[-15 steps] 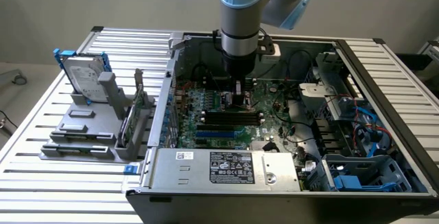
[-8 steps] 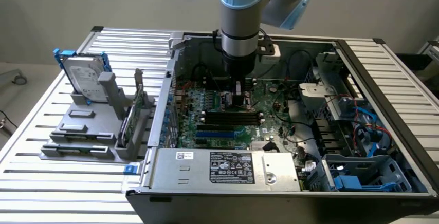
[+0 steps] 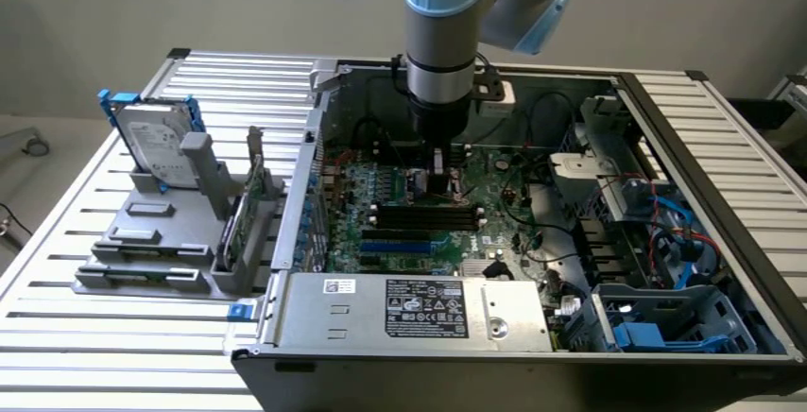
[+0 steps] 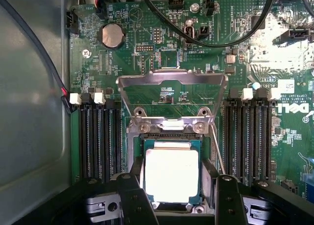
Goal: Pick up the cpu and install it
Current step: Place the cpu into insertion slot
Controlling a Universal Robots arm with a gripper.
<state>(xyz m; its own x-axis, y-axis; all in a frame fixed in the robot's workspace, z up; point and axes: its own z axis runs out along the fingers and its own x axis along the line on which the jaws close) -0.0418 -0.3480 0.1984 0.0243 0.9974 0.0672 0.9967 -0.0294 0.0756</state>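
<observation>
Arm is seen lowered into the open computer case in the exterior view, gripper positioned just above the motherboard. In the wrist view the gripper is spread wide, nothing clamped; its 2 dark fingers are placed 1 on each side of the cpu. A gap is visible between the cpu and 1 finger; contact on the other side cannot be told.

The cpu is found lying flat, silver top up, inside the socket frame, between the 2 banks of memory slots. The socket's metal load plate is flipped up and open beyond the cpu. A coin battery is seen farther up the board, and black cables are looped across it.

In the exterior view a power supply is mounted at the case's near edge. On the exterior view's left, a hard drive is stood upright in a grey fixture on the slatted table, well apart from the gripper.
</observation>
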